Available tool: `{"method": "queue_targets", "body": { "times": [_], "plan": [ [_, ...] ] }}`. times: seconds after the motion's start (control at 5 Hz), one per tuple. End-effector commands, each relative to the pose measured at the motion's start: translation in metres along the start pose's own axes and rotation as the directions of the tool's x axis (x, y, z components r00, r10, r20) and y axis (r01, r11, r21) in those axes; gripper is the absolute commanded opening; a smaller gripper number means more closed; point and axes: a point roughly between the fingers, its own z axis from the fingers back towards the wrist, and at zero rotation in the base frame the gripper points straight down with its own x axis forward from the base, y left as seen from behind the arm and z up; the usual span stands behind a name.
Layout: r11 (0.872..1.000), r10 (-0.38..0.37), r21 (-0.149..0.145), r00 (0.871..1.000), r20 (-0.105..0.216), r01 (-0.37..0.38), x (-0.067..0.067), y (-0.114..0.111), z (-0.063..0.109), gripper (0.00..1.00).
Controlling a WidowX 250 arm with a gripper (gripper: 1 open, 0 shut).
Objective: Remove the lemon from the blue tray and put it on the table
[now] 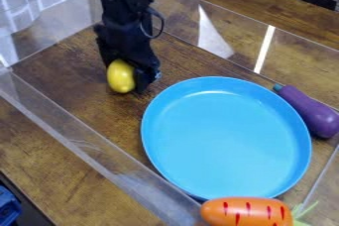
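Note:
The yellow lemon (121, 76) is left of the blue tray (227, 136), low over the dark wooden table (79, 96). My black gripper (125, 69) comes down from above and is shut on the lemon, its fingers on either side of the fruit. I cannot tell whether the lemon touches the tabletop. Nothing lies in the tray.
A purple eggplant (311, 111) lies by the tray's right rim. An orange carrot (245, 212) sits at the tray's near edge. Clear acrylic walls (93, 161) run along the table's edges, one close on the near left.

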Motion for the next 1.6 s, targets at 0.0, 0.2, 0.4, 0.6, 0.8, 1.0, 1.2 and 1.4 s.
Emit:
{"method": "queue_targets", "body": {
  "times": [0.0, 0.2, 0.4, 0.6, 0.8, 1.0, 1.2, 1.4],
  "plan": [
    [1.0, 0.017, 0.009, 0.998, 0.059, -0.018, 0.012, 0.008, 0.012, 1.0],
    [1.0, 0.021, -0.002, 0.997, 0.069, -0.021, 0.014, 0.007, 0.015, 1.0],
    [1.0, 0.028, -0.014, 0.996, 0.088, -0.027, 0.017, 0.007, 0.023, 1.0],
    [0.999, 0.037, -0.026, 0.993, 0.11, -0.034, 0.021, 0.007, 0.032, 1.0],
    [0.999, 0.031, -0.023, 0.995, 0.098, -0.029, 0.019, 0.008, 0.023, 1.0],
    [1.0, 0.026, -0.019, 0.996, 0.086, -0.025, 0.018, 0.009, 0.014, 1.0],
    [0.999, 0.03, -0.022, 0.996, 0.084, -0.028, 0.019, 0.012, 0.008, 1.0],
    [0.999, 0.028, -0.028, 0.996, 0.085, -0.026, 0.024, 0.012, 0.001, 1.0]
  ]
}}
